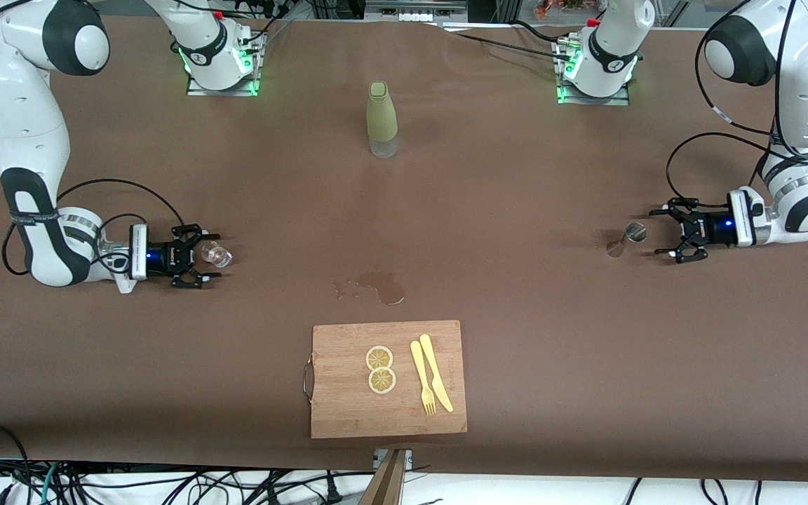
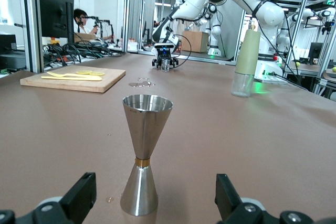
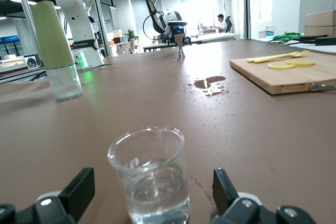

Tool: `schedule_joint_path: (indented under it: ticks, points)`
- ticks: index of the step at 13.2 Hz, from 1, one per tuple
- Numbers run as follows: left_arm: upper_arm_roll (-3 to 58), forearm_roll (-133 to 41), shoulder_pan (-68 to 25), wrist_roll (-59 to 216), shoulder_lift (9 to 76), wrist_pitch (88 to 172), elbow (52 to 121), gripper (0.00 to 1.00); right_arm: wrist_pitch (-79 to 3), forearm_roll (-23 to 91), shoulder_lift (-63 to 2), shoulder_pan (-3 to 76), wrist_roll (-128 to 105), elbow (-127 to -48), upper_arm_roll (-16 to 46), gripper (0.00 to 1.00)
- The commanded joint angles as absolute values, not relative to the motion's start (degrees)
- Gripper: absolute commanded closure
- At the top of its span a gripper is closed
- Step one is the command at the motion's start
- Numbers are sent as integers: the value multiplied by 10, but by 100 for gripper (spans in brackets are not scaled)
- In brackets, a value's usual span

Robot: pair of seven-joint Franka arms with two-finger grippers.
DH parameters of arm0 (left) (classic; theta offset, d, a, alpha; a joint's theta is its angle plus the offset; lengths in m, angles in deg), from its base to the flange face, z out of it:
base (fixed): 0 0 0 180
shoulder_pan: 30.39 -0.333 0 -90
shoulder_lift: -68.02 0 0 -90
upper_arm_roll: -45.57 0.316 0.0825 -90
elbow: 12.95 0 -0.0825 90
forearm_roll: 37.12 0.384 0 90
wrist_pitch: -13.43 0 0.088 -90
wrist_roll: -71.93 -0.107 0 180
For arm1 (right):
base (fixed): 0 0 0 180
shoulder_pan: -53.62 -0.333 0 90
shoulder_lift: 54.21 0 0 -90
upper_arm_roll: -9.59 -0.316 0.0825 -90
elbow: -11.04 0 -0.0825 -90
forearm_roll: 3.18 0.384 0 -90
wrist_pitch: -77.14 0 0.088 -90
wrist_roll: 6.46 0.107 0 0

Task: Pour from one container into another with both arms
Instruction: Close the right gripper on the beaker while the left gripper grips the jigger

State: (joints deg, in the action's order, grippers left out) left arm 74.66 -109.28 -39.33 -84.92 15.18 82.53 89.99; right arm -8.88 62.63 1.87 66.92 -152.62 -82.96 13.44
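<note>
In the left wrist view the left gripper's fingers (image 2: 79, 195) are cut off by the picture's edge, so only their tips show. The right wrist view crops the right gripper's fingers (image 3: 79, 190) the same way. In the front view both arms' upper links run out of the picture, and the tabletop (image 1: 586, 351) ends are cut off.

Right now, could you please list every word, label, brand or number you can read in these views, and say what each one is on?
No text reads clearly in any view.
Right end effector: a small pale mark on its black body, too blurred to read.
Left end effector: a similar mark, too small to read.
Arm bases: a round emblem, no letters legible.
Bottle, jigger, glass, board: no print visible.
</note>
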Motion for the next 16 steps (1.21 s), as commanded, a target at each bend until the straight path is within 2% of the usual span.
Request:
schedule_joint_path:
  ticks: [1,2,3,4,5,6,7,14,16]
  points:
    - [728,-1114,-391,-942,136,825,907,0,-87,639,30,664,-1536,-826,135,2]
    - [720,-1118,-391,-946,134,826,907,0,-87,640,30,659,-1536,-826,135,14]
    - [716,-1123,-388,-957,128,826,907,0,-88,640,30,658,-1536,-825,135,34]
    - [712,-1131,-387,-962,123,827,907,0,-88,642,30,658,-1535,-825,135,69]
    - [709,-1134,-386,-966,116,827,907,0,-88,643,31,658,-1533,-826,135,88]
    - [708,-1135,-386,-967,115,828,907,0,-88,643,33,658,-1532,-825,135,95]
    - [708,-1135,-385,-973,115,828,907,0,-88,643,34,658,-1530,-826,135,100]
    - [690,-1142,-382,-980,112,830,907,0,-80,653,31,655,-1507,-823,114,100]
    - [690,-1141,-382,-979,112,830,907,5,-78,655,30,655,-1491,-820,96,100]
